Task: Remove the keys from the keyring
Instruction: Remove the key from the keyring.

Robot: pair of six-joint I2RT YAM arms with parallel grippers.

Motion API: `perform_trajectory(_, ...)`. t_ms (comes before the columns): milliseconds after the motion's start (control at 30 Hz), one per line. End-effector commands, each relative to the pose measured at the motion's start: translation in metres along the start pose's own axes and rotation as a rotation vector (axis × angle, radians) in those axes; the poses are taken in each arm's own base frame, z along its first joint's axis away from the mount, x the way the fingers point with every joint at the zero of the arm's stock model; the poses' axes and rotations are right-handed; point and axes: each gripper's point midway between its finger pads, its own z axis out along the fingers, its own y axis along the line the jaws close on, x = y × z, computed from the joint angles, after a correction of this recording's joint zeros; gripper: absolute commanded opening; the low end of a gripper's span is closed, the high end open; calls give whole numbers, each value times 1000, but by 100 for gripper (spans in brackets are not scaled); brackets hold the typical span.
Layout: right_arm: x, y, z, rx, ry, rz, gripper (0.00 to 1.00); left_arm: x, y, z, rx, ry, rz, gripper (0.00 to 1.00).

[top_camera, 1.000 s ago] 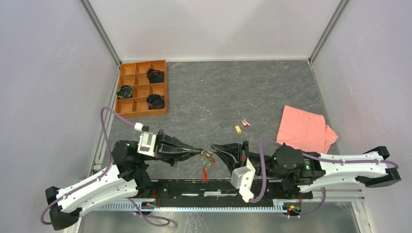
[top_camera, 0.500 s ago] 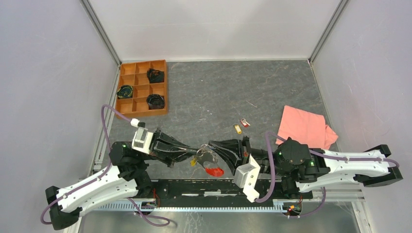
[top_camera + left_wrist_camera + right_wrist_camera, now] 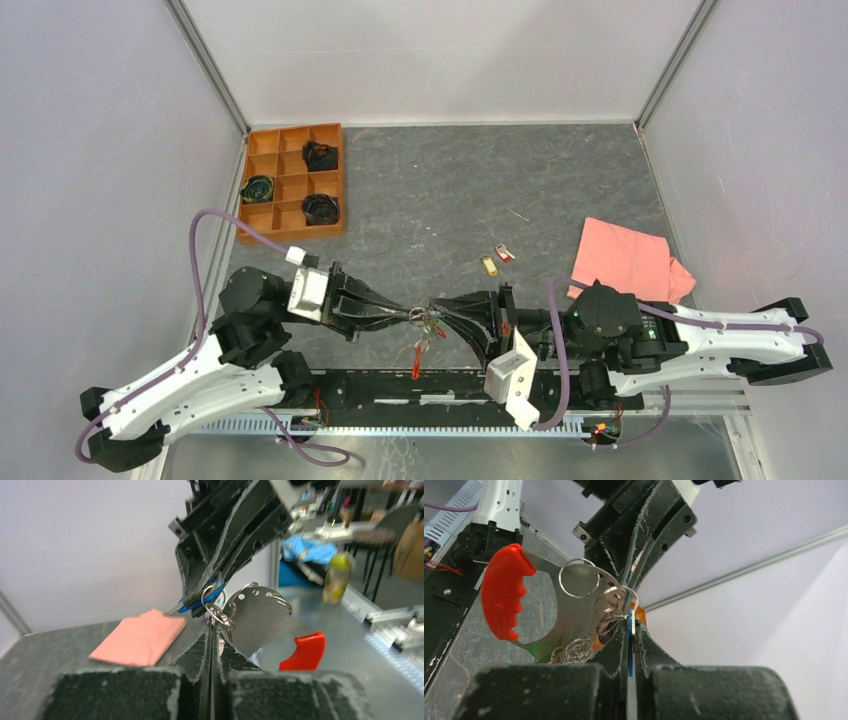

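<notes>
Keys number three that I can count: one blue-headed key (image 3: pixel 629 637) stands on edge between the fingers of the right gripper (image 3: pixel 442 311), which are clamped on it. One yellow-headed key (image 3: pixel 489 265) and one red-headed key (image 3: pixel 506 254) lie loose on the grey table (image 3: pixel 450 190) beyond those fingertips, well apart from them. One keyring (image 3: pixel 574 615), a flat holed metal plate with a red plastic grip and thin wire rings, hangs just below where the two grippers meet. Its small rings overlap too much to count, and I cannot tell whether the blue-headed key is threaded on one. The left gripper (image 3: pixel 408 316) has its fingers pressed together, pinching a small ring of the keyring.
</notes>
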Motion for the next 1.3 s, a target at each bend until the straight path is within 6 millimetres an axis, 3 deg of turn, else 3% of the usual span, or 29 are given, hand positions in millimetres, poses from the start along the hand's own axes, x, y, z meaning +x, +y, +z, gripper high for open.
perform_trajectory(0,-26,-19,0,-24,-63,-15,0,19,4,-7,51,189,192,2)
perform_trajectory(100,-26,-28,3,3,-44,-22,0,28,12,-11,37,258,236,2)
perform_trajectory(233,-27,-24,9,-28,-42,-38,0,37,25,-16,-16,311,291,2)
perform_trajectory(333,-28,-8,15,-114,-47,-38,0,37,44,-22,-120,318,348,2)
perform_trajectory(467,-12,24,24,-230,17,-30,0,18,62,-32,-265,228,458,2)
perform_trajectory(567,11,38,29,-255,120,-36,0,7,57,-36,-269,172,514,2)
perform_trajectory(700,46,43,33,-222,285,-77,0,-2,46,-36,-230,111,566,2)
perform_trajectory(767,53,37,35,-185,326,-81,0,-9,41,-38,-222,74,585,2)
perform_trajectory(1267,45,14,31,-123,333,-100,0,-22,28,-45,-230,-33,547,2)
